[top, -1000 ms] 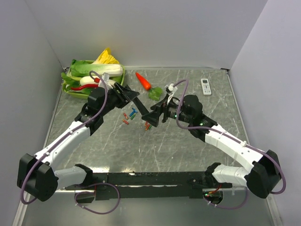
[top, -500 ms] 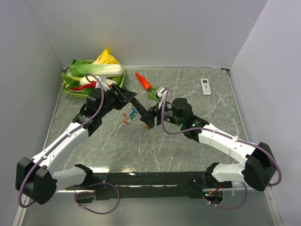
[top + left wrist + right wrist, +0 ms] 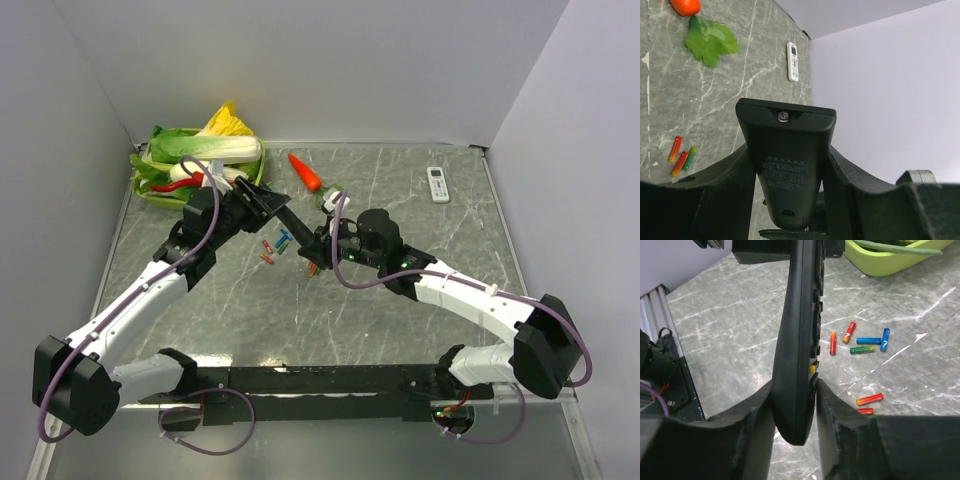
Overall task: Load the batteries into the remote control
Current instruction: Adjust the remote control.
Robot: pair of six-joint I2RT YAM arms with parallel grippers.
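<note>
The black remote control [image 3: 297,226] hangs above the table between both arms. My left gripper [image 3: 272,208] is shut on its one end; in the left wrist view the remote's back [image 3: 787,160] with small print sits between the fingers [image 3: 725,190]. My right gripper [image 3: 318,248] is shut on the other end, its fingers [image 3: 757,420] pressing the back and the button side of the remote [image 3: 800,340]. Several coloured batteries [image 3: 275,247] lie loose on the table below, showing in the right wrist view [image 3: 860,342] and the left wrist view [image 3: 680,156].
A green tray [image 3: 150,192] of vegetables stands at the back left. An orange carrot [image 3: 305,172] and a green leaf [image 3: 328,200] lie behind the grippers. A white remote [image 3: 438,184] rests at the back right. Grey walls close in three sides.
My right gripper has moved left onto the remote's free end and its jaws have closed on it. The left gripper keeps its hold, unmoved.
</note>
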